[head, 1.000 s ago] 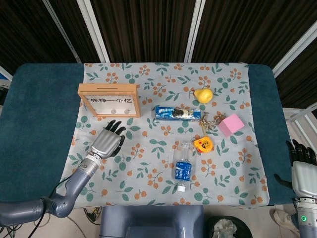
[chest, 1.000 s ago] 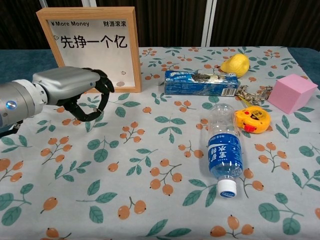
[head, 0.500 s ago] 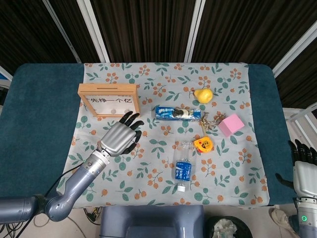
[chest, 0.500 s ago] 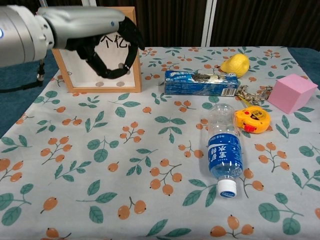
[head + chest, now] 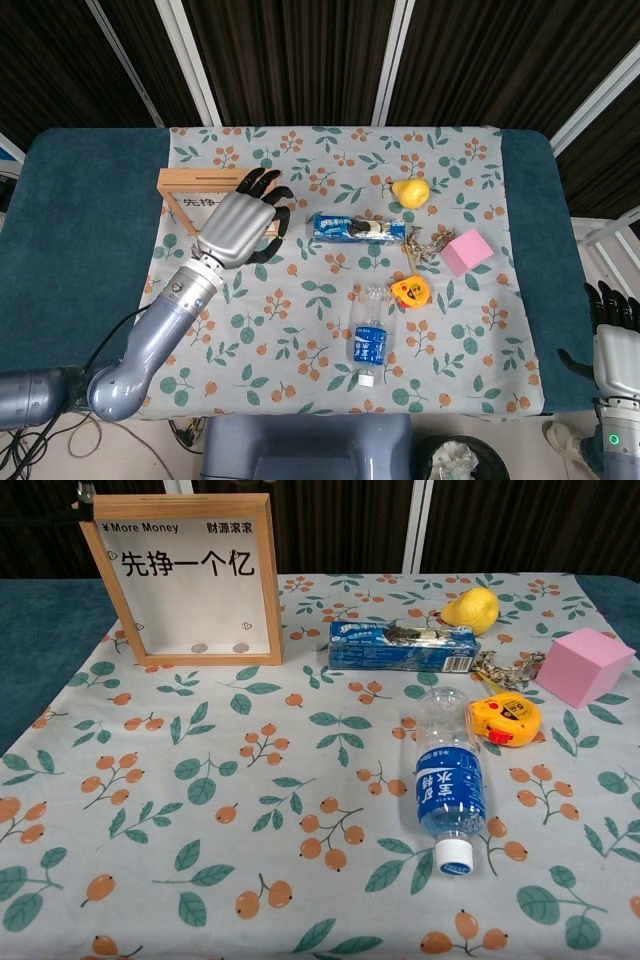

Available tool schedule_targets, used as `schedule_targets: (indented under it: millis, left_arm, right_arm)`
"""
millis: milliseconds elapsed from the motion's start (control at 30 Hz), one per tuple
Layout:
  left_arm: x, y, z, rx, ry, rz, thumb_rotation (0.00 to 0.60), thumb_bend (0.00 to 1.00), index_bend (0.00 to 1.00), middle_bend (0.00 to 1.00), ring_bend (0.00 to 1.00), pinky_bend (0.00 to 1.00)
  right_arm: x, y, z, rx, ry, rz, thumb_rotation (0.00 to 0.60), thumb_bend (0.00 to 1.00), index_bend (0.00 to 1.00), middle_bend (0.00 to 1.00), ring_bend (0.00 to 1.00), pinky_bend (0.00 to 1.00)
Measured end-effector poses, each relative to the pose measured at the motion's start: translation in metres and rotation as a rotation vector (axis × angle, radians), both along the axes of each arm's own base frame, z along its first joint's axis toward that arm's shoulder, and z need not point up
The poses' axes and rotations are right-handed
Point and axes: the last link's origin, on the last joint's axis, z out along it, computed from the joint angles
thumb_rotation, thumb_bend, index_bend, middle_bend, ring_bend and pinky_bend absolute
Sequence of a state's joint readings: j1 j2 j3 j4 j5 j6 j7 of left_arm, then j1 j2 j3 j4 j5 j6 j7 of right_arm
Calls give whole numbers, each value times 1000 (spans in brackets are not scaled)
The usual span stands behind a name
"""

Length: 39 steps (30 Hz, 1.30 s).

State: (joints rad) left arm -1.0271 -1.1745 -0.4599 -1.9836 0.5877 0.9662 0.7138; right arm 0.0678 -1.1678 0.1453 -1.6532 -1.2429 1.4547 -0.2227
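My left hand point(image 5: 240, 223) hovers with fingers spread over the right part of the wooden framed sign point(image 5: 190, 192), holding nothing; the chest view does not show it. That sign point(image 5: 186, 578) stands upright at the back left of the cloth. My right hand point(image 5: 615, 345) stays low at the table's right edge, off the cloth, with its fingers pointing forward and nothing in it. A blue snack pack point(image 5: 358, 228) lies just right of my left hand.
A clear water bottle point(image 5: 447, 776) lies on its side mid-cloth, cap toward me. A yellow tape measure point(image 5: 506, 719), keys point(image 5: 498, 666), a pink cube point(image 5: 584, 666) and a yellow pear point(image 5: 471, 608) sit at the right. The floral cloth point(image 5: 300, 320) covers a blue table.
My left hand has risen and moved away from me, from the cloth in front of the sign up to over the sign's right part. It has left the chest view. The right hand stays put.
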Motion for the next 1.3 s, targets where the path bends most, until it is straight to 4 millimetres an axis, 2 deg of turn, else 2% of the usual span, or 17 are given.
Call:
schedule_targets:
  millis: [233, 367, 567, 767, 967, 1300]
  left_arm:
    - [1, 36, 32, 1, -4, 155, 600, 541, 719, 218, 0, 18]
    - [-3, 63, 50, -14, -25, 244, 600, 541, 728, 219, 0, 18]
    - [-10, 98, 69, 1, -15, 292, 600, 541, 732, 220, 0, 18]
    - [-19, 119, 72, 9, 82, 311, 600, 541, 735, 222, 0, 18]
    - [-27, 134, 65, -6, 142, 338, 600, 541, 738, 221, 0, 18]
    - [-38, 149, 55, -26, 165, 367, 600, 541, 738, 219, 0, 17]
  right_arm:
    - [-6, -3, -3, 6, 27, -26, 600, 238, 7, 2, 0, 0]
    - [-11, -6, -3, -7, 42, -45, 600, 237, 7, 2, 0, 0]
    - [-17, -10, -4, -18, 69, -71, 600, 237, 7, 2, 0, 0]
    - [-21, -12, -7, -15, 89, -91, 600, 238, 7, 2, 0, 0]
    - [-25, -13, -8, -17, 103, -108, 600, 237, 7, 2, 0, 0]
    - [-29, -14, -5, -30, 116, -125, 600, 238, 7, 2, 0, 0]
